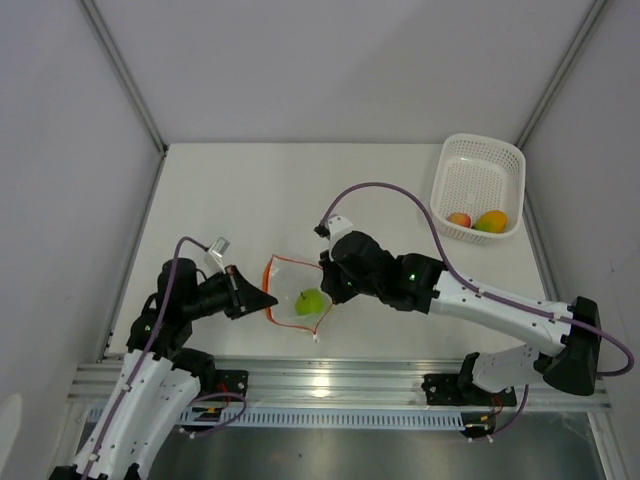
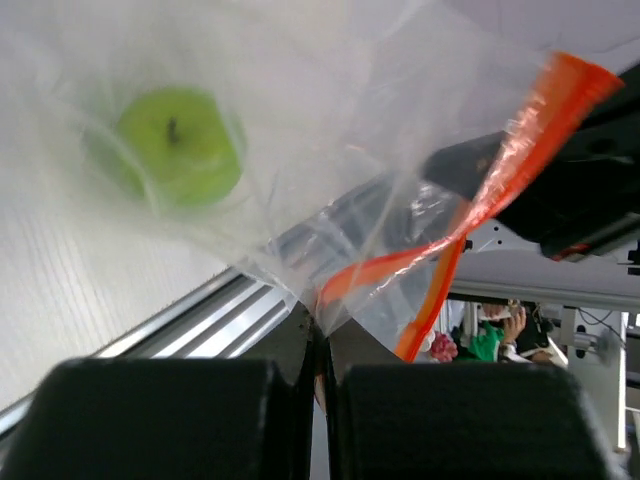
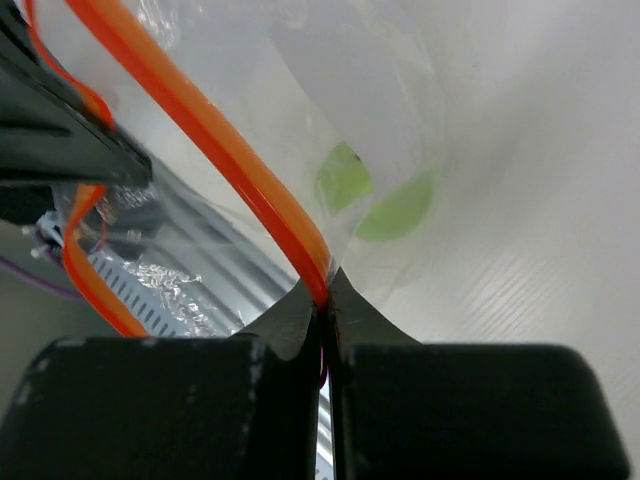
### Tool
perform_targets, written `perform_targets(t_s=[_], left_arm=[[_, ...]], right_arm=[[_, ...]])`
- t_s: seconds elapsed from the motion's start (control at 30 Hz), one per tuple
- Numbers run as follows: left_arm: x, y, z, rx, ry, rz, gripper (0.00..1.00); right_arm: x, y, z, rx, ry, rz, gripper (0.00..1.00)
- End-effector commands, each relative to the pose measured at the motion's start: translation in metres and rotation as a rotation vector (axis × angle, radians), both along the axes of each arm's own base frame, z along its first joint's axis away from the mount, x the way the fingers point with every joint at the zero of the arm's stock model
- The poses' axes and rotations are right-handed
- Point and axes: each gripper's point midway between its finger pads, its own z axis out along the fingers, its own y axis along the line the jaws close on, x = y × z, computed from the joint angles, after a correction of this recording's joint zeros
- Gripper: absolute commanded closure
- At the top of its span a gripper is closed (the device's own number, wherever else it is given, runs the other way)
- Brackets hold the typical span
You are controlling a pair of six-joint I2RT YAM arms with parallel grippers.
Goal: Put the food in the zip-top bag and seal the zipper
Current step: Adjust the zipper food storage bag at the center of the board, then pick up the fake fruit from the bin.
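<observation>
The clear zip-top bag (image 1: 298, 290) hangs between my two grippers near the table's front edge, its mouth held open. The lime-green apple (image 1: 311, 301) lies inside it and shows through the plastic in the left wrist view (image 2: 178, 146) and the right wrist view (image 3: 375, 195). My left gripper (image 1: 262, 298) is shut on the bag's left rim at the red-orange zipper (image 2: 500, 180). My right gripper (image 1: 327, 290) is shut on the zipper strip (image 3: 225, 150) at the right rim. The yellow-orange piece (image 1: 491, 221) and the red-orange piece (image 1: 460, 220) lie in the white basket (image 1: 478, 160).
The white perforated basket stands at the back right of the table. A metal rail (image 1: 330, 380) runs along the table's near edge just in front of the bag. Grey walls close in the left, right and back.
</observation>
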Motion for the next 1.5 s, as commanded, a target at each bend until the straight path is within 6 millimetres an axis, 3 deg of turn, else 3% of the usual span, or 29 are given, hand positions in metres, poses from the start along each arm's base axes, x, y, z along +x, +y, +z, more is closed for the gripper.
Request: perform_targets(t_s=[0.0,0.13,0.17,0.2,0.3,0.4,0.6,0.8,0.87,0.93,0.97,1.03,1.07,1.2,1.3,1.47], left_arm=[[0.003,0.005,0.037,-0.010,-0.178,0.038,0.99],[0.003,0.000,0.026,0.000,-0.095,-0.015,0.99],[0.003,-0.001,0.024,-0.002,-0.087,-0.020,0.99],[0.004,-0.002,0.023,-0.004,-0.086,-0.020,0.99],[0.006,-0.002,0.028,-0.023,-0.107,0.000,0.99],[0.008,-0.002,0.030,-0.024,-0.118,0.005,0.99],[0.008,-0.002,0.023,-0.011,-0.101,-0.004,0.99],[0.006,-0.002,0.022,-0.018,-0.106,-0.008,0.99],[0.006,-0.002,0.021,-0.016,-0.106,-0.007,0.99],[0.006,-0.002,0.018,-0.018,-0.103,-0.007,0.99],[0.006,-0.002,0.017,-0.021,-0.100,-0.009,1.00],[0.005,-0.004,0.017,-0.030,-0.097,-0.019,0.99],[0.005,-0.004,0.015,-0.031,-0.091,-0.024,1.00],[0.005,-0.005,0.011,-0.033,-0.088,-0.033,1.00],[0.007,-0.007,0.008,-0.029,-0.075,-0.047,0.99],[0.012,-0.009,0.005,-0.018,-0.052,-0.071,0.99]], right_arm=[[-0.005,0.008,0.018,0.107,0.018,0.038,1.00],[0.000,0.006,0.000,0.098,0.120,0.056,0.74],[-0.001,0.007,-0.001,0.090,0.126,0.062,0.69],[-0.001,0.007,-0.002,0.084,0.131,0.067,0.57],[-0.004,0.008,0.003,0.084,0.127,0.087,0.42],[0.000,-0.001,0.025,0.098,0.062,0.085,0.34],[0.028,-0.032,0.071,0.154,-0.035,0.024,0.15],[0.076,-0.085,0.107,0.179,-0.130,-0.138,0.09],[0.104,-0.113,0.112,0.177,-0.156,-0.264,0.06],[0.125,-0.137,0.111,0.161,-0.171,-0.376,0.05],[0.141,-0.160,0.107,0.149,-0.169,-0.461,0.04],[0.162,-0.179,0.096,0.139,-0.138,-0.548,0.04],[0.175,-0.199,0.091,0.130,-0.126,-0.619,0.04],[0.212,-0.247,0.053,0.055,-0.054,-0.811,0.04],[0.227,-0.284,0.034,0.038,0.000,-0.928,0.04],[0.244,-0.320,-0.008,0.032,0.120,-1.007,0.05]])
